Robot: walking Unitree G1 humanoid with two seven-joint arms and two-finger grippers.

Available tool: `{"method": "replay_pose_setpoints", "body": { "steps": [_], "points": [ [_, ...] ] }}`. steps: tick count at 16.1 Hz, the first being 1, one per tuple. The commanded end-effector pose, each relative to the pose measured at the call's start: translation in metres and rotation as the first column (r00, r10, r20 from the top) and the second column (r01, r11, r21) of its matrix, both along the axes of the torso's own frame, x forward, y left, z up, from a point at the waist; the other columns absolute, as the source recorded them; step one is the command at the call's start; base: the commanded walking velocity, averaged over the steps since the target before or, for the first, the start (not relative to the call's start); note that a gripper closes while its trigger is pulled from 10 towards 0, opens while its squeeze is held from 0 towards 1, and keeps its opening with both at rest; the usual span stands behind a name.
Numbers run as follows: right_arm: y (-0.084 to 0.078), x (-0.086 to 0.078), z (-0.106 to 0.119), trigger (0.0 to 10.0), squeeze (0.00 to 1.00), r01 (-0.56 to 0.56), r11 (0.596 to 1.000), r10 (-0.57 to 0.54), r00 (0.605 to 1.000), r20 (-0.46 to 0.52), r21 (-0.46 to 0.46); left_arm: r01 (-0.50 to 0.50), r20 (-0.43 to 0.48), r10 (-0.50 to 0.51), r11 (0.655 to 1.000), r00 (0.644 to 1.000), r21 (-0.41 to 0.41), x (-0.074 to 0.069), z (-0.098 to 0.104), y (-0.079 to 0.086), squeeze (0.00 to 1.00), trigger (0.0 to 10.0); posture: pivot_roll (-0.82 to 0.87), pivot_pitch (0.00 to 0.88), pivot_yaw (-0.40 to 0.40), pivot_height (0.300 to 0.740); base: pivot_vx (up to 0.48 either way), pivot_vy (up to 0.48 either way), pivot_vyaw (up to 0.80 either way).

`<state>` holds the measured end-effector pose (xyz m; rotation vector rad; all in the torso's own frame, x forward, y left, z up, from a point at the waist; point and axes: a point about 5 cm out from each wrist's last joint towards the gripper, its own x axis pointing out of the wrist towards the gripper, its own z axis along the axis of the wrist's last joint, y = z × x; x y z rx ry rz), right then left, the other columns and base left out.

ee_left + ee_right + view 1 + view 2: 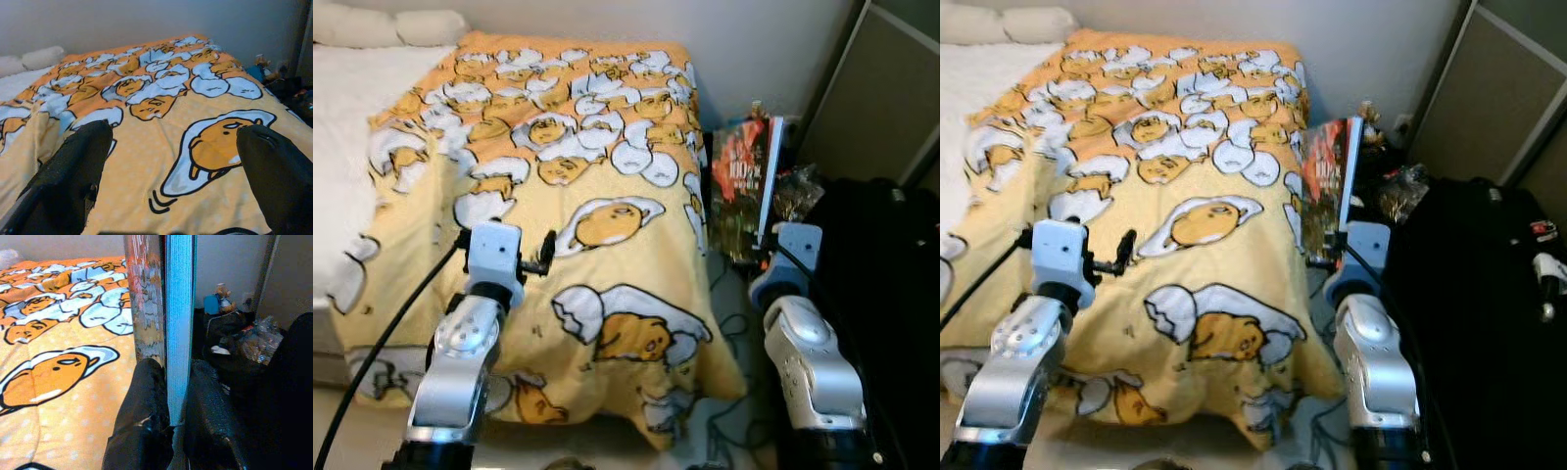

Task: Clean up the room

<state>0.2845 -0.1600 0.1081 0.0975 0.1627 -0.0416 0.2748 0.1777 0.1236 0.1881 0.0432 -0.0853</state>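
From my head cameras, my right gripper (1340, 238) holds a book (750, 186) upright beside the bed's egg-print blanket (607, 147); my left gripper (546, 253) hovers over that blanket. My left wrist shows its fingers (73, 171) spread, empty. My right wrist shows fingers (144, 396) clamping only the book's bottom edge (176, 416); I judge it could pivot and slip out.

On the book (744, 176) cover you can read "100" in white; the remaining print is too blurred.
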Motion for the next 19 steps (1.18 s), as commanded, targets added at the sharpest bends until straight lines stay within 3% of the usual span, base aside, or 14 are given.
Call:
{"method": "replay_pose_setpoints", "body": {
  "steps": [1,11,15,19],
  "points": [
    [-0.003,0.002,0.007,10.0,0.00,0.010,1.000,-0.010,1.000,0.024,0.002,0.010,0.006,-0.010,1.000,1.000,-0.009,0.004,0.003,-0.003,0.00,10.0,0.03,0.000,0.016,0.740,0.000,0.405,-0.80],
    [-0.003,0.002,0.005,10.0,0.00,0.017,1.000,-0.018,1.000,0.016,0.009,-0.005,0.003,0.005,1.000,1.000,-0.008,0.005,0.003,0.001,0.00,10.0,0.03,0.000,0.013,0.740,0.000,0.410,-0.80],
    [-0.001,0.004,0.005,10.0,0.00,0.000,1.000,-0.001,1.000,0.013,0.009,-0.019,0.002,0.019,1.000,1.000,-0.007,0.002,0.002,0.004,0.00,10.0,0.05,0.000,0.004,0.740,0.000,0.413,0.00],
    [0.011,0.004,0.008,10.0,0.00,-0.139,0.990,0.139,0.990,0.037,-0.006,-0.021,-0.007,0.021,1.000,1.000,-0.012,-0.005,-0.001,0.001,0.00,10.0,0.06,0.000,-0.010,0.740,0.000,0.414,0.20]
  ]
}}
